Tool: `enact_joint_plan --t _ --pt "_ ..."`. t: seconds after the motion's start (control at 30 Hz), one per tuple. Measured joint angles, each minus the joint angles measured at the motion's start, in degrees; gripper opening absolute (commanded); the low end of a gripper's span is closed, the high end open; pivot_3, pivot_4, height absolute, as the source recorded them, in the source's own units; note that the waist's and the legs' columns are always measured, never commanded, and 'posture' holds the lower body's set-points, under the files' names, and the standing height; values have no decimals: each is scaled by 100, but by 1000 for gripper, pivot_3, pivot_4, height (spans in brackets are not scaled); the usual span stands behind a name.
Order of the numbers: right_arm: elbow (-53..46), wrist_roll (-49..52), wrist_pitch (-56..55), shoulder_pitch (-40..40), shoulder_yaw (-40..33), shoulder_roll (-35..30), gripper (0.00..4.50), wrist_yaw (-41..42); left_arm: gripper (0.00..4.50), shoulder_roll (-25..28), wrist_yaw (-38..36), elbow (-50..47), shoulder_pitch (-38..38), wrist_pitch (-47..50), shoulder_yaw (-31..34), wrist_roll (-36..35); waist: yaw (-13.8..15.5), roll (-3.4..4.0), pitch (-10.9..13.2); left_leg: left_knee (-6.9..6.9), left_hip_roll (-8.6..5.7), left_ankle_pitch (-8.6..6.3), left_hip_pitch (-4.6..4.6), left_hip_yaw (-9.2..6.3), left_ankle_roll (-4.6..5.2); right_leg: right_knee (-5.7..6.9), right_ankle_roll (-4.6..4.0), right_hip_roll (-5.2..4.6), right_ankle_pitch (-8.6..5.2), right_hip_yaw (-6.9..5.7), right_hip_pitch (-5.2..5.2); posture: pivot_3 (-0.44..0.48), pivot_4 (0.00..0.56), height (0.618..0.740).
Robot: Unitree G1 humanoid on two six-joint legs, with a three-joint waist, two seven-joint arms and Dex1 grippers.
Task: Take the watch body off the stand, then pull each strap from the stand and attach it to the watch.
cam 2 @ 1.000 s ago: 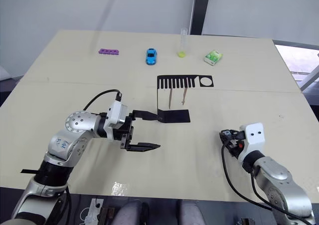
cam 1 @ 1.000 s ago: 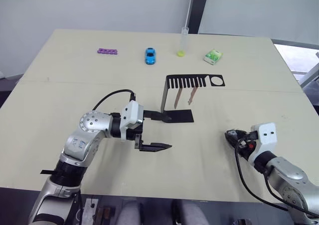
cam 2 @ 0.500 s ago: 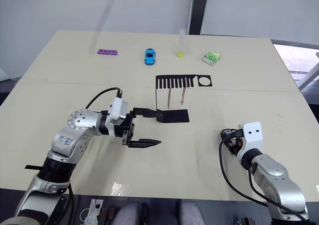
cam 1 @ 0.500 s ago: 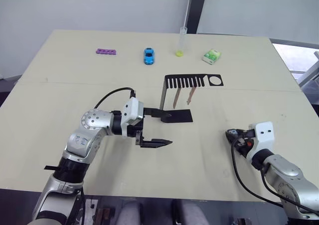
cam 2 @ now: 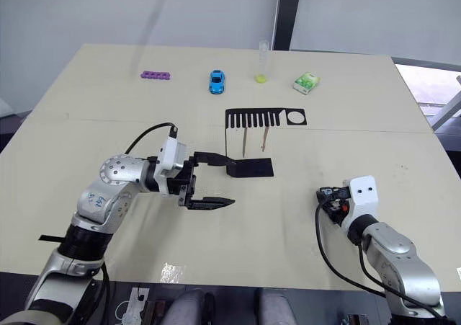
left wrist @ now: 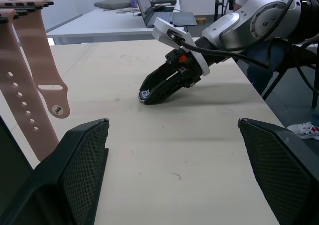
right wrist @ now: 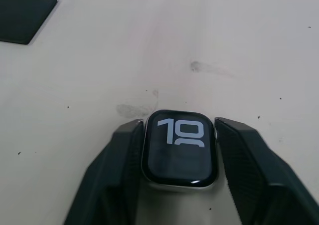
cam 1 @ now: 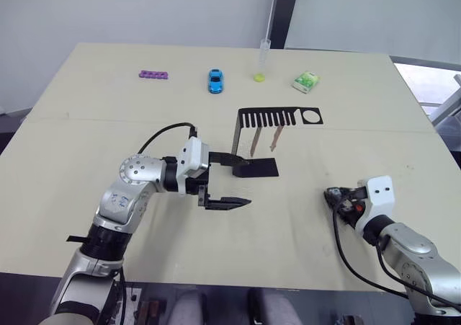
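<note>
Black right tool (right wrist: 179, 185) pinches the watch body (right wrist: 179, 152); left tool (cam 1: 234, 181) spread beside the stand (cam 1: 277, 117).

watch body (right wrist: 179, 155) screen, light digits "10"

From the head camera I'm seeing the watch body (right wrist: 179, 154) as too small to make out between the right gripper (cam 1: 333, 197)'s fingers. In the left wrist view, the frame edge is cutting off the tops of the straps (left wrist: 30, 80) and most of the stand (cam 1: 270, 127). One finger of the left gripper (cam 2: 229, 186) is overlapping the stand's base, hiding its near corner.
</note>
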Motion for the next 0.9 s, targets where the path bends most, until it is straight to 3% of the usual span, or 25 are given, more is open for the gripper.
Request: enact_joint_plan --t 0.07,0.2,0.4,0.67,0.8,0.9 --pt "-6 2 17 7 -13 -14 4465 55 4500 0 5 90 -11 0 0 3 -3 0 0 2 0 0 0 1 0 1 0 0 0 0 0 0 150 740" --pt "-225 86 92 290 -296 -209 4465 264 4500 12 52 102 -5 19 10 4 11 1 -1 1 -1 -1 -1 0 1 1 0 -1 0 0 0 0 150 740" --pt "-1219 1091 396 1394 -1736 -648 4465 1076 4500 255 271 11 396 223 270 -16 13 2 -2 -1 0 -2 0 -5 2 -2 0 0 0 0 6 0 150 740" --pt "-1482 1952 344 3125 -3752 -789 4465 2527 4500 1195 557 -190 1089 781 1410 -263 4 2 -2 -9 1 -21 25 -3 31 -11 0 -1 0 3 25 0 150 740" --pt "-1480 1984 195 3362 -4135 -786 4465 2785 4500 1242 780 -194 1191 793 1592 -251 5 1 0 -19 4 -40 90 -7 34 -48 -2 -3 -2 -1 99 0 150 740" --pt "-1538 2026 184 3247 -4081 -787 4465 2775 4500 930 1106 -413 1165 922 1525 -252 10 1 -1 -18 3 -49 93 -8 36 -49 -3 -5 -2 -1 107 0 150 740"
